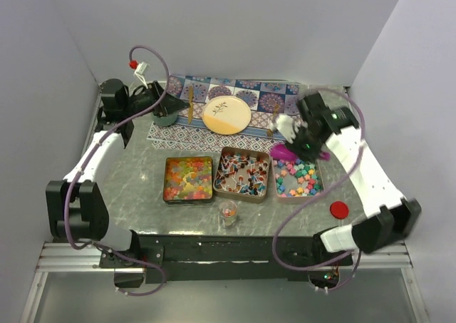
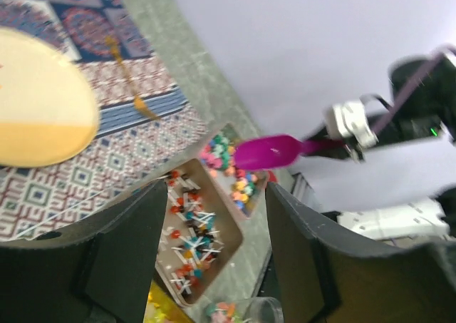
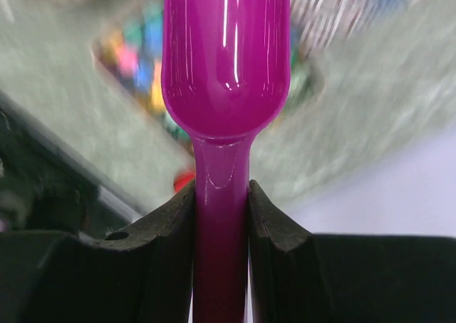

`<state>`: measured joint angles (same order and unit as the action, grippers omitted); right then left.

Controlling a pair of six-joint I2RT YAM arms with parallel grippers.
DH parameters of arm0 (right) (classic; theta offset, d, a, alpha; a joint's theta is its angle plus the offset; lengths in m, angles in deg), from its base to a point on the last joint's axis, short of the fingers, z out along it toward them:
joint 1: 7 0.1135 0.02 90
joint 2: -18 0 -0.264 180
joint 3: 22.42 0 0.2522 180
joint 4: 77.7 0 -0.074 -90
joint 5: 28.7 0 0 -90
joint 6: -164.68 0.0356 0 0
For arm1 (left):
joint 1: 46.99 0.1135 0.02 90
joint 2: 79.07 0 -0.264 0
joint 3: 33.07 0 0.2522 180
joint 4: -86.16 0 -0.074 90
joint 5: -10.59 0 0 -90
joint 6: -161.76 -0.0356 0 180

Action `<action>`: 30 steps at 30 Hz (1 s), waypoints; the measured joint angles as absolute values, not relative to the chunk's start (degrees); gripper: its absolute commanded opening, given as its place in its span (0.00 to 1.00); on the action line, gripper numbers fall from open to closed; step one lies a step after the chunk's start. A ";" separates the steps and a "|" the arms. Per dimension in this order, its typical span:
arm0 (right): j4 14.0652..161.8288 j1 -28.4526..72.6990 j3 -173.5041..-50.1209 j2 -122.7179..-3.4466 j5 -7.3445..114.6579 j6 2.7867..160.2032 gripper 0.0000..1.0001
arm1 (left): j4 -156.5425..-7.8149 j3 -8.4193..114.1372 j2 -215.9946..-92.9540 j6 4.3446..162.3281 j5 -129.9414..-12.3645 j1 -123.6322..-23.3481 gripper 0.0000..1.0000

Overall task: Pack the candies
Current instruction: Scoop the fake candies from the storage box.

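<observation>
The candies lie in three tins: orange-yellow-red gummies (image 1: pixel 189 178), small red and blue lollipops on white sticks and pastel star pieces (image 1: pixel 298 179) (image 2: pixel 226 159) (image 3: pixel 139 59). A small clear jar (image 1: pixel 228 211) (image 2: pixel 246 310) in front of the tins holds a few candies. My right gripper (image 1: pixel 298 142) (image 3: pixel 221 216) is shut on the handle of the purple scoop (image 1: pixel 282 152) (image 2: pixel 267 152) (image 3: pixel 226 59), whose bowl hangs over the back edge of the star tin. Far back left, above the mat, my left gripper (image 1: pixel 174 108) (image 2: pixel 217 195) is open and holds nothing.
A patterned mat (image 1: pixel 249 95) at the back carries a cream and orange plate (image 1: pixel 226 115) (image 2: pixel 35 116) and gold cutlery (image 1: pixel 190 98) (image 2: pixel 132 88). The round red lid (image 1: pixel 339 209) (image 3: pixel 184 180) lies front right on the grey table. White walls close in on three sides.
</observation>
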<state>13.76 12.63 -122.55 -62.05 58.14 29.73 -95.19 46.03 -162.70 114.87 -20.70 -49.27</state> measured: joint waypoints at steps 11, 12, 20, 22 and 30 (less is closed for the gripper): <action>10.20 4.57 -109.61 -57.05 69.05 28.44 0.00 | -90.91 42.77 -171.32 111.42 -27.67 -49.27 0.63; 10.48 4.57 -108.84 -57.75 69.26 29.36 0.00 | -90.86 42.77 -171.32 111.35 -28.00 -49.27 0.63; 11.20 4.57 -105.54 -59.89 72.72 34.45 0.00 | -90.86 42.82 -172.98 111.39 -29.02 -49.27 0.62; 11.49 4.50 -104.65 -59.54 74.34 34.56 0.00 | -90.86 42.82 -173.46 111.37 -29.13 -49.27 0.62; 11.29 3.43 -99.27 -58.99 78.42 34.58 0.00 | -92.04 42.82 -174.68 111.90 -29.31 -49.27 0.62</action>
